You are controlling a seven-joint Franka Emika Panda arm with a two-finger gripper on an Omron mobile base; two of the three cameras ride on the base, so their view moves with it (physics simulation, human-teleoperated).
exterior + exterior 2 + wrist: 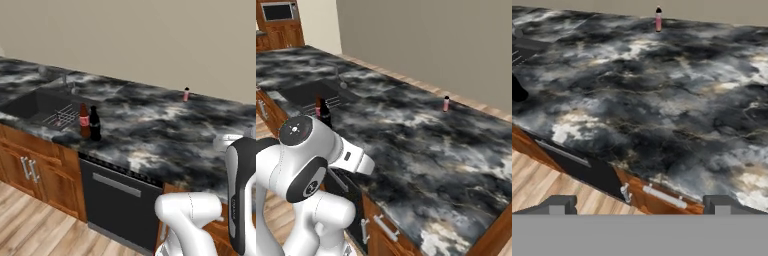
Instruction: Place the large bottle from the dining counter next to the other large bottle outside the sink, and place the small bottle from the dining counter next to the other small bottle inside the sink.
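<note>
Bottles stand in pairs and alone along the marbled counter (150, 130). At far left, the black sink (30, 106) holds a metal grid rack (62, 116), on which a tiny pink bottle (59, 121) lies, too small to make out clearly. Just right of the basin, on the counter's front edge, the brown bottle with the red label (84, 120) and the black bottle (94, 123) stand upright side by side, touching or nearly so; in the right base view the black bottle (325, 114) shows just above the arm's shoulder. Farther right, near the counter's back edge, the small pinkish bottle with a dark cap (186, 94) stands upright and alone, well apart from the pair. In the hand view the gripper (639, 205) hangs off the counter's front edge over the cabinet fronts, its fingers spread wide and holding nothing, with the small bottle (658, 19) far ahead across the stone, slightly right of centre.
</note>
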